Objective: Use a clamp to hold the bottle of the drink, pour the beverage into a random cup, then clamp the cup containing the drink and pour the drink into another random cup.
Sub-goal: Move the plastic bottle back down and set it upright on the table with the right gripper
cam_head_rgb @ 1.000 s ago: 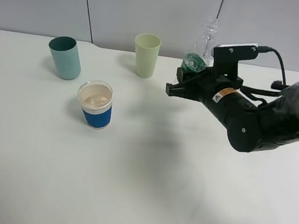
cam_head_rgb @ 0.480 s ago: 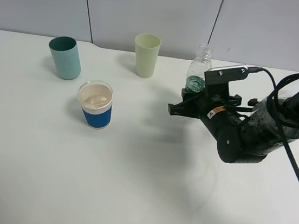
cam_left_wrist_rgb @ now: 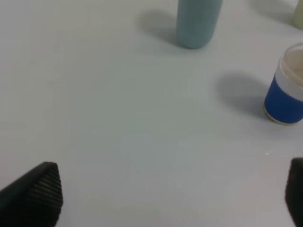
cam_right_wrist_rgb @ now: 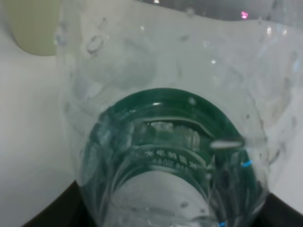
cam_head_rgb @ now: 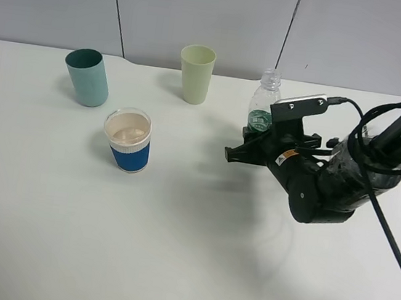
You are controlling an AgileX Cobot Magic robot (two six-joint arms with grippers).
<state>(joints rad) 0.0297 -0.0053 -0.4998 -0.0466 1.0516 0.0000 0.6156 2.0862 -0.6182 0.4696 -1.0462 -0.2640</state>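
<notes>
The clear bottle (cam_head_rgb: 264,103) with its dark green label stands upright at the back of the table, right of the middle. My right gripper (cam_head_rgb: 257,139) is shut on its lower part. In the right wrist view the bottle (cam_right_wrist_rgb: 165,142) fills the picture and the dark fingers show only at its bottom corners. The short blue-sleeved cup (cam_head_rgb: 128,140) stands left of centre, with a wet sheen on its cream inside. The pale yellow-green tumbler (cam_head_rgb: 196,73) stands behind, left of the bottle. My left gripper (cam_left_wrist_rgb: 168,198) hangs open over bare table, with the blue-sleeved cup (cam_left_wrist_rgb: 286,90) ahead of it to one side.
A teal tumbler (cam_head_rgb: 87,77) stands at the back left, also seen in the left wrist view (cam_left_wrist_rgb: 196,21). Black cables (cam_head_rgb: 391,144) loop off the right arm at the right edge. The white table (cam_head_rgb: 174,249) runs wide towards the front.
The right arm has come down and drawn back a little with the bottle, which now stands upright close to the table. The cups have not moved.
</notes>
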